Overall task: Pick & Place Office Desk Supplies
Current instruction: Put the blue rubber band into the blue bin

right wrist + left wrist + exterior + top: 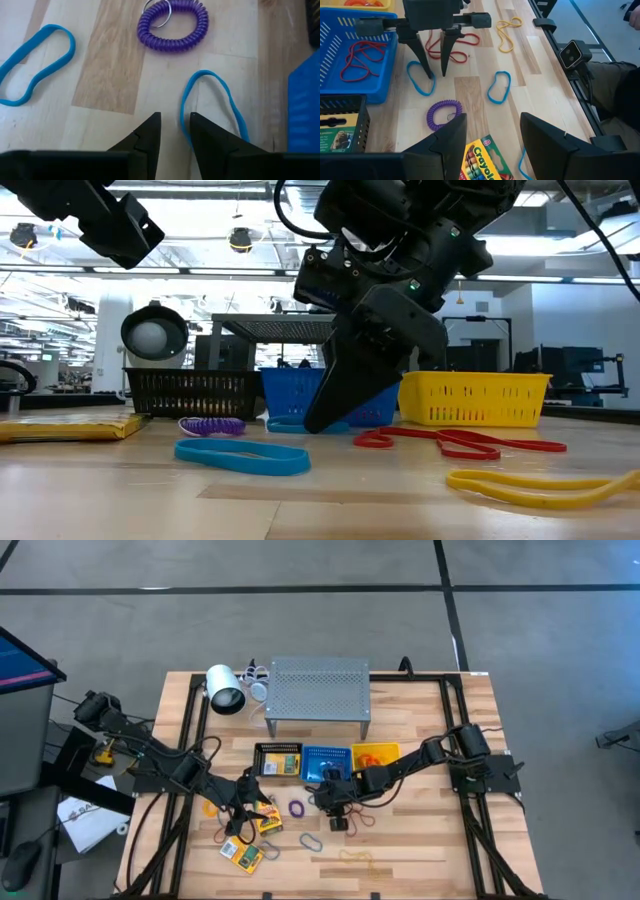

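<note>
My right gripper (pixel 175 122) points down at the table just in front of the blue basket (pixel 325 762), open a narrow gap. One side of a blue band loop (pixel 212 95) lies flat on the table and runs between its fingertips. A purple coil band (pixel 174 27) and a second blue band (pixel 35 65) lie flat nearby. My left gripper (pixel 492 117) hangs open above a Crayola crayon pack (pixel 482 160), clear of it and of the purple coil (pixel 444 114). My right gripper stands astride one strand of the blue band (pixel 183 125), coming from above and slanting down, with its fingers across the strand. The strand lies close beside one finger (pixel 205 135); I cannot tell whether they touch. The band lies flat on the table.
A black basket (pixel 278 760), the blue one with red bands in it, and a yellow one (pixel 376 753) stand in a row. Behind them are a grey perforated shelf (pixel 318 690) and a white lamp (pixel 226 690). Red bands (pixel 450 442) and a yellow band (pixel 540 485) lie near the front.
</note>
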{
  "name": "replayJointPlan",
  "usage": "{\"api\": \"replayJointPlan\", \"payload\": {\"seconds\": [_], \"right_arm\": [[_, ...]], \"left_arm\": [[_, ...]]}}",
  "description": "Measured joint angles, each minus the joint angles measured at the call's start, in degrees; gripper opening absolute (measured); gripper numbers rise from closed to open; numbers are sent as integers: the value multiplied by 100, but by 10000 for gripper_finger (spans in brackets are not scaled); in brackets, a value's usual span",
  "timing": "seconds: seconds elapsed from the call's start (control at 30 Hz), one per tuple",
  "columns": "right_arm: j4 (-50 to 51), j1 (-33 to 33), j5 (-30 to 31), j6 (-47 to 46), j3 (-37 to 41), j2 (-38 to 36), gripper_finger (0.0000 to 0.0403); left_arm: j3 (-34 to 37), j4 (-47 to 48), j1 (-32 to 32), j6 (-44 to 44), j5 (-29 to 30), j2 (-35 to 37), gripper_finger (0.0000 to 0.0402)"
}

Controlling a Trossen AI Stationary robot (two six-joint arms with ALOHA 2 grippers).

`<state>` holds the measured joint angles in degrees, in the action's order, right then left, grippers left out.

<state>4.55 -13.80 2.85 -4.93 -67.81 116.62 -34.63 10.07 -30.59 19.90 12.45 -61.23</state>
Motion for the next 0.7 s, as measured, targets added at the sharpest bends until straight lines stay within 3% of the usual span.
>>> {"api": "replayJointPlan", "payload": {"seconds": [0.5,0.7], "right_arm": [[136,7,17,-118,0,-9,6],[101,-12,10,-179,0,-9,2]], "left_arm": [[0,-2,1,6,-7,0,181],[0,-2,0,7,-24,0,181]]}}
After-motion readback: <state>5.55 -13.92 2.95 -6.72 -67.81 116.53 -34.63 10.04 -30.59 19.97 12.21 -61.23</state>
